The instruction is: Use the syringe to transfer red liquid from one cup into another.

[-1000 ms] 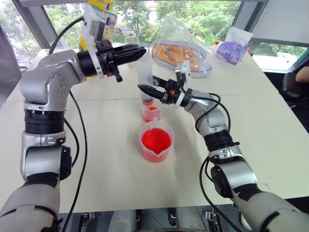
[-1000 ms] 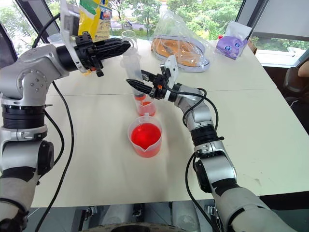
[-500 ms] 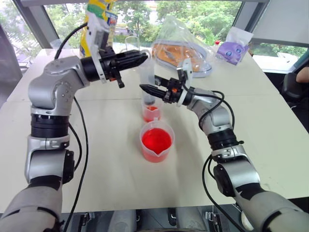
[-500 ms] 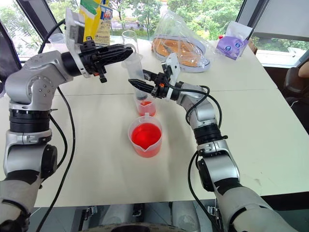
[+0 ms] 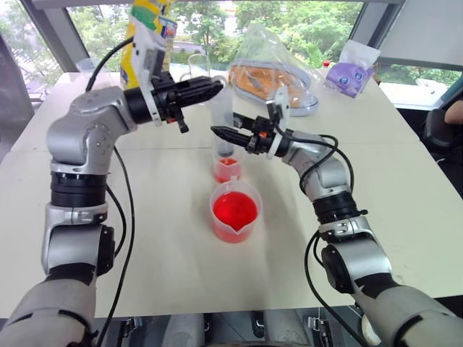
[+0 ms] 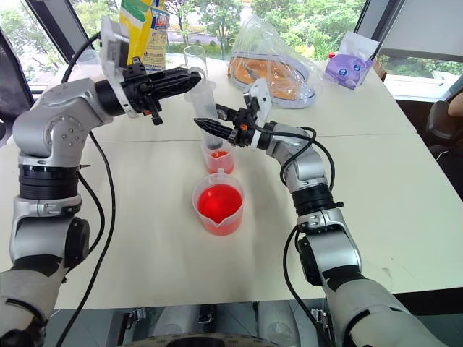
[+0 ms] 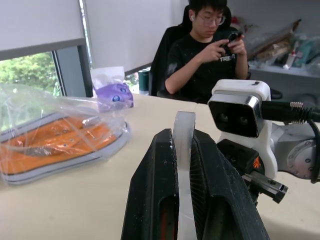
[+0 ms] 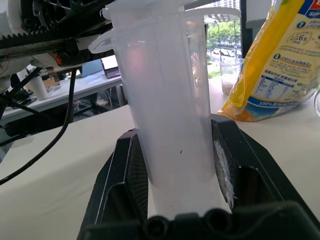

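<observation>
A: Start near. The beaker [image 5: 234, 212] sits closest on the worktop [image 5: 166, 246], well filled with red liquid [image 5: 234, 209].

B: Just beyond the beaker, nearly touching it, is the small cup [image 5: 226, 169]. It holds some red too, so I'd judge at least part of a transfer is already in, though the beaker is far from drained.

A: And the syringe [image 5: 219, 119]?

B: Directly above the small cup, beyond the beaker. It stands upright, long axis near vertical, tip down into the cup's mouth, plunger end up. The barrel looks mostly clear, so it seems about emptied, though I can't be sure of a last bit at the tip.

A: Who's got it?

B: The right gripper [image 5: 221, 131] reaches in level from the right of the syringe, jaws closed on the barrel; its wrist view shows a pad on each side of the clear tube. The left gripper [image 5: 214, 85] comes in level from the left, up at the plunger end. Its wrist view shows the jaws around a thin white flange, but whether they still pinch it or have just let go, I can't tell.

A: What's left?

B: By my reading: lift the syringe clear of the small cup, go back to the beaker and draw again if more must go over.

A: Beyond the small cup?

B: A plastic bag [image 5: 271, 69] holding something orange, a yellow packet [image 5: 149, 29], a purple pouch [image 5: 347, 72].
</observation>
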Robot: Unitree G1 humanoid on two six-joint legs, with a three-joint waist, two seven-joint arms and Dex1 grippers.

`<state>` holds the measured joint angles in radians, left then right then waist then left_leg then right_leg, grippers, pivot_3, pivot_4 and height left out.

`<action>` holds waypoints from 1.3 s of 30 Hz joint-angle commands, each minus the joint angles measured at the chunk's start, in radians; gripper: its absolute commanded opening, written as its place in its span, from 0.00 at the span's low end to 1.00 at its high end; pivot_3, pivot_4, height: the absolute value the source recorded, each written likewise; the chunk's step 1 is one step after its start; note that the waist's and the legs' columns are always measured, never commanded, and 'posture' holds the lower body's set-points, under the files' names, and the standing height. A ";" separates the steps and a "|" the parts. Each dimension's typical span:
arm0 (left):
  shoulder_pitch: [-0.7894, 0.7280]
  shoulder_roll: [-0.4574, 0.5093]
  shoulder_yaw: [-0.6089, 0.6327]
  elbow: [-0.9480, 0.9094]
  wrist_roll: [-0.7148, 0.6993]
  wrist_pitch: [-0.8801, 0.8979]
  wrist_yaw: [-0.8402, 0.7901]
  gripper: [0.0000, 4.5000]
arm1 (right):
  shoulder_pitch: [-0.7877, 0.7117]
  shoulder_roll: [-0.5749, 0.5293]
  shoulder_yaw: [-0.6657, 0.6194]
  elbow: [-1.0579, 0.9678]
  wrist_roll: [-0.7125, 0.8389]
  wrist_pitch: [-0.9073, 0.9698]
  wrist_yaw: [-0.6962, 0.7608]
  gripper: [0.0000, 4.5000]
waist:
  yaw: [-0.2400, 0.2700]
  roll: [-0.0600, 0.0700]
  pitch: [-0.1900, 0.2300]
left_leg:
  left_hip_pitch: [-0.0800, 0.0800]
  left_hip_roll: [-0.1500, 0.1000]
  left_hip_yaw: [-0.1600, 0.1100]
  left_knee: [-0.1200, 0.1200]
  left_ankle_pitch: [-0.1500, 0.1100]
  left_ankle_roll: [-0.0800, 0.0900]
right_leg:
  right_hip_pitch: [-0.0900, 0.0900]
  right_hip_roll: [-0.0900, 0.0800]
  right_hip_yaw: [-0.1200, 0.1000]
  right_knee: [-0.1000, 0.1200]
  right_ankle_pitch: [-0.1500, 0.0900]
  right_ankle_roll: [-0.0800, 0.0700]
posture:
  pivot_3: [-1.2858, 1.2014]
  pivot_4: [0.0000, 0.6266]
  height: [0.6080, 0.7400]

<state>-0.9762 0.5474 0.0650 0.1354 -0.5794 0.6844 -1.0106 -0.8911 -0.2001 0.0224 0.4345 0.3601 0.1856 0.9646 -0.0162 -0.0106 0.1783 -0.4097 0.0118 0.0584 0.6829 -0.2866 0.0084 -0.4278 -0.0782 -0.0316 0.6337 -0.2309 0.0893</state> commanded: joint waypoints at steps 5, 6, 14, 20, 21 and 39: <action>-0.044 0.015 0.073 0.012 -0.062 0.049 0.008 0.92 | 0.004 0.017 -0.014 -0.101 0.035 -0.004 -0.012 0.32 | -0.002 0.000 0.000 | 0.000 0.000 0.000 0.000 0.000 0.000 | 0.000 0.000 0.000 0.000 0.000 0.000 | 0.52 0.24 1.00; -0.046 0.016 0.080 0.015 -0.062 0.044 0.012 0.99 | 0.007 0.019 -0.012 -0.102 0.034 -0.002 -0.012 0.32 | -0.002 0.000 0.000 | 0.000 0.000 0.000 0.000 0.000 0.000 | 0.000 0.000 0.000 0.000 0.000 0.000 | 0.52 0.24 1.00; 0.063 0.155 0.111 -0.110 -0.120 0.098 -0.087 0.99 | 0.009 0.023 -0.009 -0.107 0.033 0.006 -0.021 0.32 | -0.011 0.000 0.000 | 0.000 0.000 0.001 -0.001 0.000 0.000 | -0.001 0.000 0.001 0.000 0.000 0.000 | 0.52 0.24 1.00; 0.261 0.313 0.097 -0.246 -0.138 0.111 -0.201 0.99 | 0.005 0.016 -0.021 -0.129 0.047 0.035 -0.033 0.32 | -0.012 0.000 0.000 | 0.000 0.001 0.000 -0.001 0.000 0.000 | -0.001 0.000 0.000 0.000 0.000 0.000 | 0.52 0.24 1.00; 0.283 0.327 0.094 -0.259 -0.133 0.104 -0.208 0.99 | 0.001 0.013 -0.026 -0.136 0.054 0.047 -0.038 0.32 | -0.009 0.000 0.000 | 0.000 0.001 0.000 -0.001 0.000 0.000 | -0.001 -0.001 0.000 0.000 0.000 0.000 | 0.52 0.24 1.00; 0.420 0.339 0.083 -0.374 -0.116 0.007 -0.216 0.99 | -0.437 -0.244 -0.235 -0.056 0.162 1.029 -0.468 0.32 | 0.005 0.005 0.003 | -0.002 0.000 0.000 -0.001 0.000 0.000 | -0.003 -0.003 0.000 0.000 0.000 -0.002 | 0.52 0.24 1.00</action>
<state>-0.5474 0.8862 0.1306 -0.2116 -0.6786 0.7085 -1.2334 -1.2886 -0.4286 -0.1665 0.3640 0.5048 1.0828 0.5535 -0.0116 -0.0059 0.1812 -0.4119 0.0121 0.0583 0.6814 -0.2865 0.0082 -0.4310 -0.0817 -0.0318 0.6327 -0.2313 0.0865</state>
